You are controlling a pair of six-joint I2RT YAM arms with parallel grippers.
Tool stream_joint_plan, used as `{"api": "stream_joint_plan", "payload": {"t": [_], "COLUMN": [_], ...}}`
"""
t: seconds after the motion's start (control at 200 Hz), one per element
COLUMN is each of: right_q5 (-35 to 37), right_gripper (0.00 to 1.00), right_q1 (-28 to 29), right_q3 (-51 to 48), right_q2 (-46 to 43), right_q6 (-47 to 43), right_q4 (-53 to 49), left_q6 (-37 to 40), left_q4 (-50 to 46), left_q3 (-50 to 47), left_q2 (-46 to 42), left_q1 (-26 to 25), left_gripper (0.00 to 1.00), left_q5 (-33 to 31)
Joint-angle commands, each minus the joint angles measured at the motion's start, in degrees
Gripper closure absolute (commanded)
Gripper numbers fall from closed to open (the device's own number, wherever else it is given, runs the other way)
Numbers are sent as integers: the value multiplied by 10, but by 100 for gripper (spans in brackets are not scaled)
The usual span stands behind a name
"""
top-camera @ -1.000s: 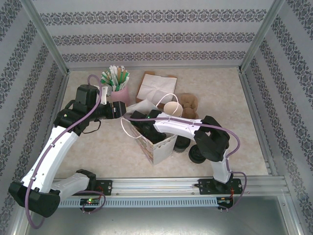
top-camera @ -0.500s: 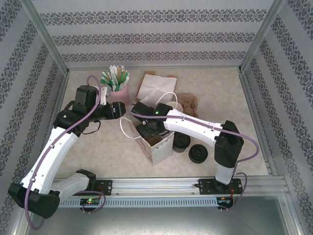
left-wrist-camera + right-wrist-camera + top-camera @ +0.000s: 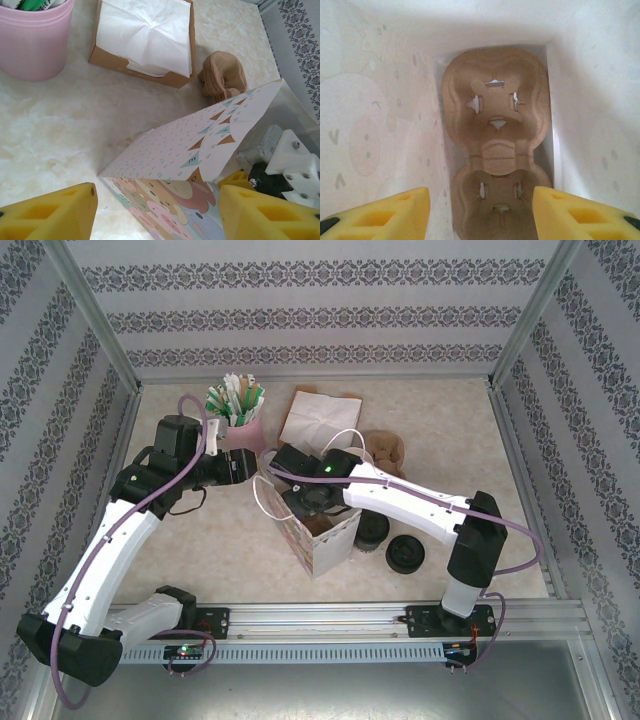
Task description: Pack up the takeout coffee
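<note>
White cartoon-print paper bag (image 3: 322, 540) upright, mouth up, likely for top loading. Brown moulded-pulp cup carrier (image 3: 495, 115) on bag floor, both wells empty. Left gripper (image 3: 157, 212) spread, hovering beside bag. Right gripper (image 3: 480, 207) spread, empty, inside bag mouth. Small black-lidded paper cup (image 3: 373, 529), seemingly, outside bag, just right, under right forearm.

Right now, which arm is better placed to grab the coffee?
Right, likely: the right claw is open and empty inside the paper bag, and what looks like the lidded coffee cup stands on that side. The left claw hovers beside the bag.
</note>
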Motion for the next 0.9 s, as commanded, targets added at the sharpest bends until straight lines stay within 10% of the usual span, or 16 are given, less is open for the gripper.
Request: {"api": "stream_joint_plan", "payload": {"t": [0.0, 0.894], "right_q5": [18, 36], "right_gripper": [43, 42], "right_q1": [9, 19], "right_q3": [18, -6], "right_q2": [-19, -64], "right_q6": [0, -7], "right_q4": [-19, 0], "left_q6": [-6, -21], "left_q4": [-1, -9], "left_q3": [-6, -2], "left_q2": [-9, -12], "left_q1": [1, 0], "left_gripper": [35, 40], "left_q5": [0, -1]}}
